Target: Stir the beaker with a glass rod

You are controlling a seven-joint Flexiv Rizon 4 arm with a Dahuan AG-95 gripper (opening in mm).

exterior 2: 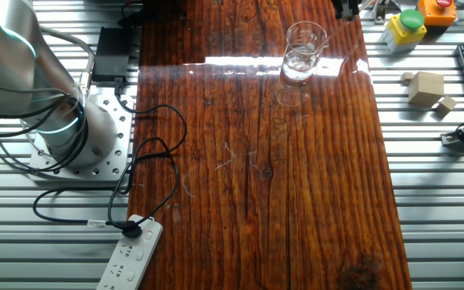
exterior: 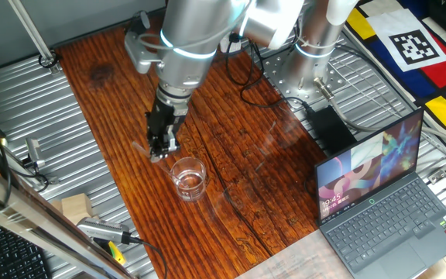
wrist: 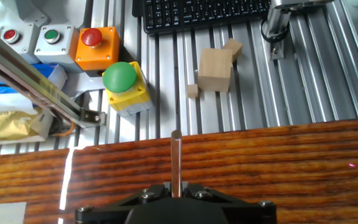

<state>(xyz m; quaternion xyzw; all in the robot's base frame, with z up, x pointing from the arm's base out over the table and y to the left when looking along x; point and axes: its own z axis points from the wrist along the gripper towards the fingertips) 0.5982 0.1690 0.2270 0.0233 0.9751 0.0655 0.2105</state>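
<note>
Gripper (exterior: 159, 152) pinching the glass rod (wrist: 176, 163), beside the beaker (exterior: 188, 177).
Rod axis runs across the fingers (tip inside the rim).

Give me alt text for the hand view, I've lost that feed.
The pincer at the bottom edge holds the glass rod, which points up the picture over the wooden tabletop. Past the table edge, on metal slats, sit a green button on a yellow box, a red button on an orange box, wooden blocks and a black keyboard. The beaker is out of view.
</note>
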